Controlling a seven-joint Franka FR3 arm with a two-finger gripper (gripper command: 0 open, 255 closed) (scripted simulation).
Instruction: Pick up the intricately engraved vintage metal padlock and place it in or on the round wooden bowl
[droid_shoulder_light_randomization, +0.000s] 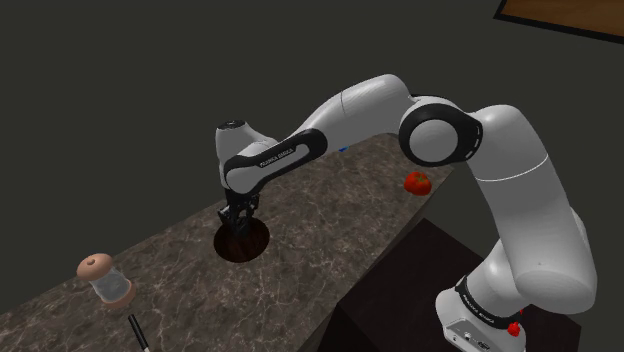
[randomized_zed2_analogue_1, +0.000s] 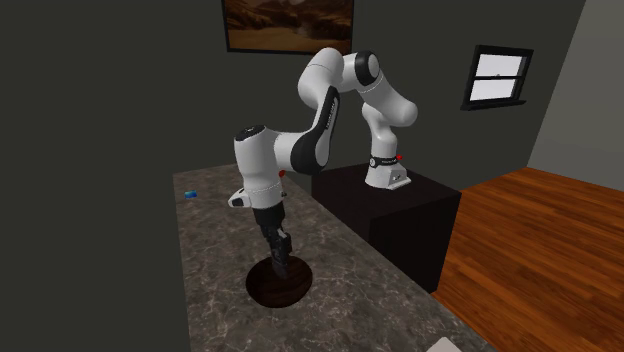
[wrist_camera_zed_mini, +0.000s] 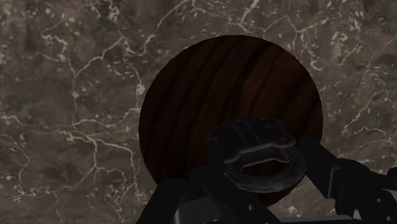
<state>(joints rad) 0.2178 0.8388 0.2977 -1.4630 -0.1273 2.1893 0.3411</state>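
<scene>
A round dark wooden bowl (droid_shoulder_light_randomization: 243, 243) (randomized_zed2_analogue_1: 278, 285) (wrist_camera_zed_mini: 216, 95) sits on the marble counter (droid_shoulder_light_randomization: 330, 230). My black gripper (droid_shoulder_light_randomization: 238, 220) (randomized_zed2_analogue_1: 280, 262) (wrist_camera_zed_mini: 257, 175) hangs straight down over the bowl, just above its rim. A dark metal padlock (wrist_camera_zed_mini: 257, 156) with a thick shackle sits between the two fingers, which clasp it from both sides. The padlock is over the part of the bowl nearest the gripper. In the shoulder and second exterior views the padlock is too dark to make out against the fingers.
A red tomato-like thing (droid_shoulder_light_randomization: 418, 183) lies near the stand end of the counter. A glass jar with a wooden lid (droid_shoulder_light_randomization: 105, 280) and a black pen (droid_shoulder_light_randomization: 138, 333) are at the shoulder view's lower left. A small blue object (randomized_zed2_analogue_1: 190, 194) lies at the far edge.
</scene>
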